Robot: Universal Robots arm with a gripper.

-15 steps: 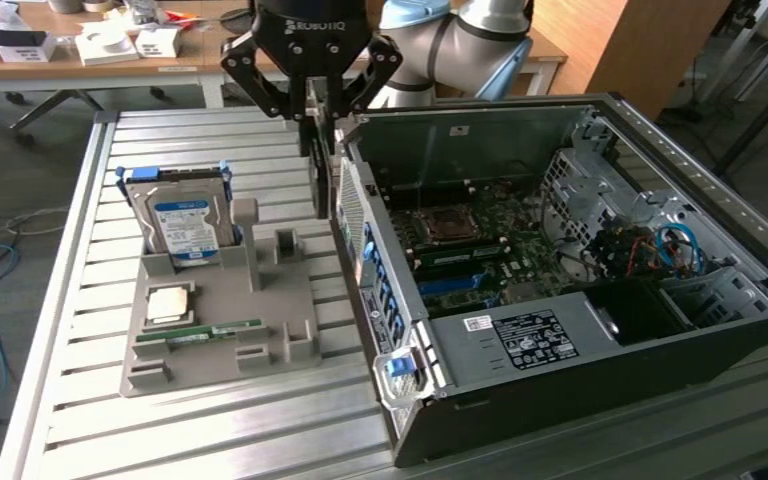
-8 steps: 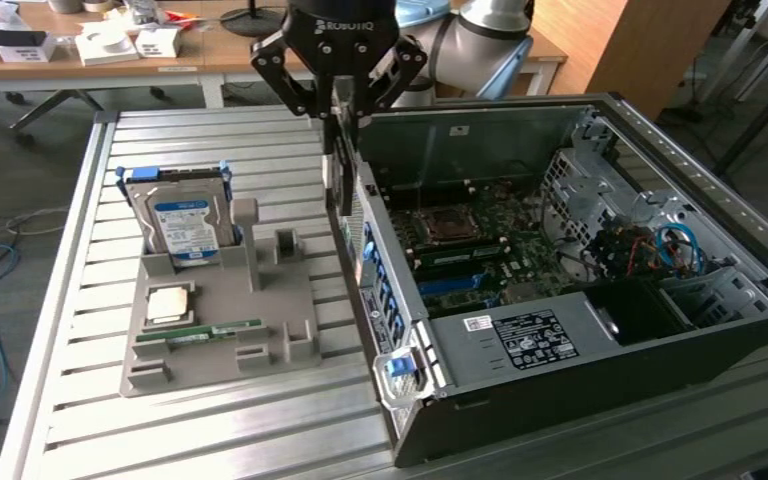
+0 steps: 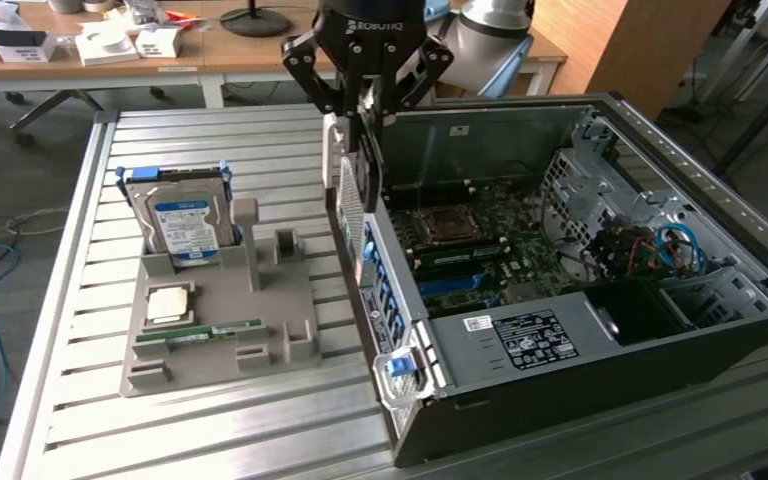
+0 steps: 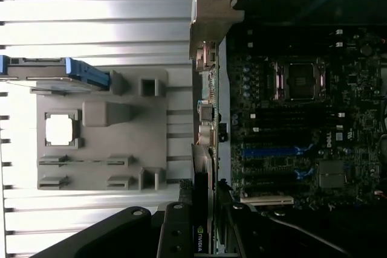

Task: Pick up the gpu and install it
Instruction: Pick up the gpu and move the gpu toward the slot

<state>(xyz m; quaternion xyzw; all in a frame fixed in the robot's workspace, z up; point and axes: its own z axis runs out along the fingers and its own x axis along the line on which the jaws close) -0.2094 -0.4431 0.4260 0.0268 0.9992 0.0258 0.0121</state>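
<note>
exterior view: the jaws grip the gpu, which hangs on edge over the open computer case's side wall, so the carry looks in hand; a hard drive stands apart on the worktop. wrist view: the gpu runs beside the motherboard; seating it likely calls for alignment over a slot, clear of that wall.

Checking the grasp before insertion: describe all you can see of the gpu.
The gpu is a thin dark card with a pale perforated metal bracket at one end and an NVIDIA mark on its edge. The gripper, shut on its top, holds it upright on edge over the case's wall nearest the tray, not in any slot.
</note>
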